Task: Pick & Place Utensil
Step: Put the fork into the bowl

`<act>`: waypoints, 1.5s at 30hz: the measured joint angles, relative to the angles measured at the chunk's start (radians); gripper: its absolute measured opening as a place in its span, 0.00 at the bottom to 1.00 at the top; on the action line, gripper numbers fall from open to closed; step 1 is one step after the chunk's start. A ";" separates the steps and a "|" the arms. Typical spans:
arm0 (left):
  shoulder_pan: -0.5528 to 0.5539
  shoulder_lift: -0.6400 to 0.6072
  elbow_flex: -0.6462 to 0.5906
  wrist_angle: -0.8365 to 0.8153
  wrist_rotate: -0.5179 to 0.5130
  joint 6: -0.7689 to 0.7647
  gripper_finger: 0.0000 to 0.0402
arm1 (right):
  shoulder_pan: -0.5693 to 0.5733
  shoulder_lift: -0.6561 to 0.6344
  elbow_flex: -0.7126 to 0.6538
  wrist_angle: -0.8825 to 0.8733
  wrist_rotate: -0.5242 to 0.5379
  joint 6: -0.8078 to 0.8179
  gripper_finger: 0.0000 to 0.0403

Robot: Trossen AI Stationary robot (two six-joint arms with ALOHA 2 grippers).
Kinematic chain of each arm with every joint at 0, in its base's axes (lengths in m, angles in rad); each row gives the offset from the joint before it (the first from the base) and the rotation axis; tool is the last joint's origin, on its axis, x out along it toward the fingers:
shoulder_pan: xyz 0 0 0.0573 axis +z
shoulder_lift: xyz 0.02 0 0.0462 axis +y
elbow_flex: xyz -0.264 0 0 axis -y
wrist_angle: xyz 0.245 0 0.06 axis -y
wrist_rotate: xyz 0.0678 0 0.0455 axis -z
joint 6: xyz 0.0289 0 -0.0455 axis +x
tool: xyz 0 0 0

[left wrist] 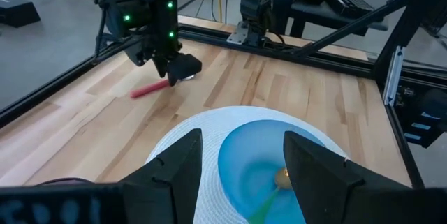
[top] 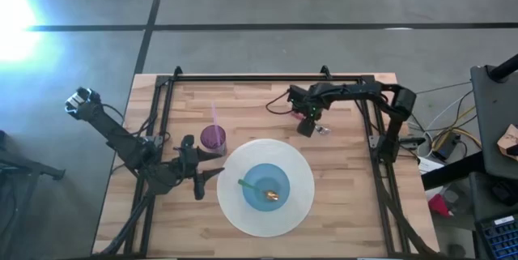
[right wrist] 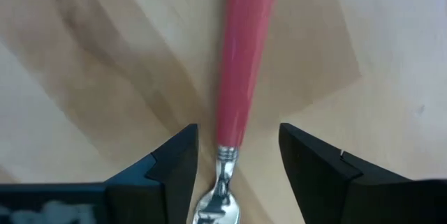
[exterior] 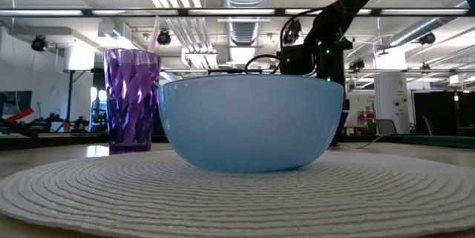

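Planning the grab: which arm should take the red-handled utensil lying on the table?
Right. The right gripper hangs open directly over the red-handled utensil, fingers straddling it. The left gripper waits by the placemat, far from it.

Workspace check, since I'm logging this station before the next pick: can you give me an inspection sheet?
Surface: wooden table, black frame rails along its edges.
Job's things: red-handled utensil lying flat on the wood; blue bowl on a round white placemat, holding a green-handled spoon.
Clutter: purple cup with a straw, beside the placemat.
Grippers: right gripper low over the red-handled utensil, fingers open on either side of it, not closed. Left gripper open, waiting near the placemat's edge.
Cables: loose bundle off the table's right side.
Surroundings: concrete floor, equipment to the right; no person seen.
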 joint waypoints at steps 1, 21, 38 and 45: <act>0.000 0.000 0.000 -0.001 0.000 0.000 0.48 | -0.005 0.000 -0.002 0.001 0.000 0.001 0.47; 0.019 0.000 0.000 -0.006 0.000 0.006 0.48 | -0.015 0.038 -0.024 0.011 -0.049 0.035 0.07; 0.019 0.000 0.000 -0.012 0.000 0.002 0.48 | -0.010 -0.071 -0.033 -0.008 -0.059 -0.005 0.07; 0.020 0.000 0.000 -0.013 -0.023 -0.033 0.48 | 0.026 -0.135 -0.033 -0.052 -0.056 0.007 0.07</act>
